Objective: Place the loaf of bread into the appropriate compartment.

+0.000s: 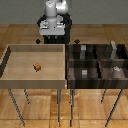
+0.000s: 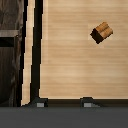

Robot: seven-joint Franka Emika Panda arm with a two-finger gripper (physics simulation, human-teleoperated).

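The small orange-brown loaf of bread with a darker crust (image 1: pixel 37 66) lies alone on the pale wooden floor of the light wooden open tray (image 1: pixel 10 62) that fills the exterior view's left half. It sits near the tray's middle, well apart from every wall. In the wrist view the same loaf (image 2: pixel 101 32) lies skewed to the tray's wood grain, with its lighter cut face turned up and its darker crust along one side; its long axis runs diagonally, not square to the walls.

The white and grey robot arm (image 1: pixel 54 11) stands behind the tray's back wall, and its hand (image 2: pixel 64 104) shows only as two dark fingertips (image 2: pixel 41 104) at the edge of the wrist view. They stand apart with bare wood between them, holding nothing. The loaf lies off to one side of the gap and well ahead of it, so by my reading the hand must travel out over the tray, shift sideways and turn to match the loaf's slant before it comes down.

The dark wooden compartment bin (image 1: pixel 97 62) sits just beside the tray on the exterior view's right, divided into four sections that hold small grey-white objects (image 1: pixel 85 73). Which section suits bread cannot be told from here. The pick is not yet begun.
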